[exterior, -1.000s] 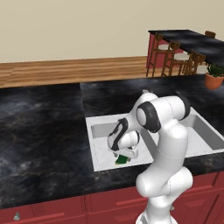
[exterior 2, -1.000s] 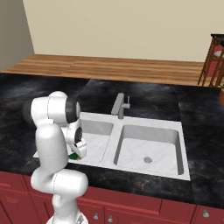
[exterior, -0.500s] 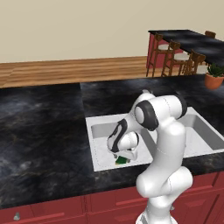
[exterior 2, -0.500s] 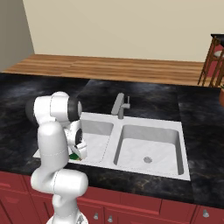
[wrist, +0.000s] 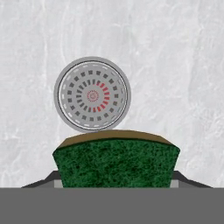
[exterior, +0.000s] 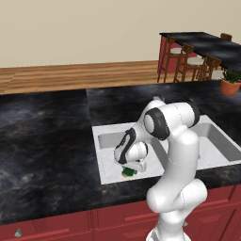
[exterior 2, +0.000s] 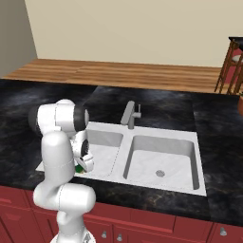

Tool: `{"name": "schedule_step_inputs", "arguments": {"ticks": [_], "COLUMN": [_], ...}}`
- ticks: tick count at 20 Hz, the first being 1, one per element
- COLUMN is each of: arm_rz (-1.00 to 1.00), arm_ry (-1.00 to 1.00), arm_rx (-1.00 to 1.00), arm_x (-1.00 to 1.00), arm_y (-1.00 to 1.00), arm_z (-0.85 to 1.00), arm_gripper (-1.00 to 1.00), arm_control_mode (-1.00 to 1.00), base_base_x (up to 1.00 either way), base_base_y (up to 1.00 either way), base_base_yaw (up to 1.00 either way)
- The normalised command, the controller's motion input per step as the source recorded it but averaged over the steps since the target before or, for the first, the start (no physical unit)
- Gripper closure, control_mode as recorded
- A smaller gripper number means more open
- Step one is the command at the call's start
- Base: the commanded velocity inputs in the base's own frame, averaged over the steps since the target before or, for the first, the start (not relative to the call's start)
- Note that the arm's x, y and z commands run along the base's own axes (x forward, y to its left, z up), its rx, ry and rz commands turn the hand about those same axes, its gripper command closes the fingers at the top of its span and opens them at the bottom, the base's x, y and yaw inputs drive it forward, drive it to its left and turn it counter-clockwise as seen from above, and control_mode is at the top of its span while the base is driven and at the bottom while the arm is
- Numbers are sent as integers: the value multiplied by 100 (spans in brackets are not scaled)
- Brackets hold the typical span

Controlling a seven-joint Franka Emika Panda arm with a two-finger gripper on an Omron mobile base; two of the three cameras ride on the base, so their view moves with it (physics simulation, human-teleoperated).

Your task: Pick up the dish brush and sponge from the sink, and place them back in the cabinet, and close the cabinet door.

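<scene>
Our fingertips mostly cut off at bottom of hand view; we cannot tell whether they press sponge (wrist: 116,162) or just flank it. Sponge sits between them on floor of left basin of sink (exterior: 104,136), just beside round drain (wrist: 92,94). From left base view we see only green sliver under gripper (exterior: 131,170). Bare basin floor around drain. Faucet (exterior 2: 129,114) stands well apart.
</scene>
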Motion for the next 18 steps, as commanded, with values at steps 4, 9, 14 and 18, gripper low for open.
{"name": "schedule_step_inputs", "arguments": {"ticks": [4,9,14,18], "arm_rz": [0,2,3,0], "arm_ry": [0,0,-1,0], "arm_rx": [0,0,0,0], "arm_x": [0,2,0,0], "arm_y": [0,0,0,-5], "arm_z": [0,0,23,47], "arm_gripper": [100,100,100,100], "arm_control_mode": [-100,-100,-100,-100], "base_base_x": [0,0,0,0], "base_base_y": [0,0,0,0], "base_base_yaw": [0,0,0,0]}}
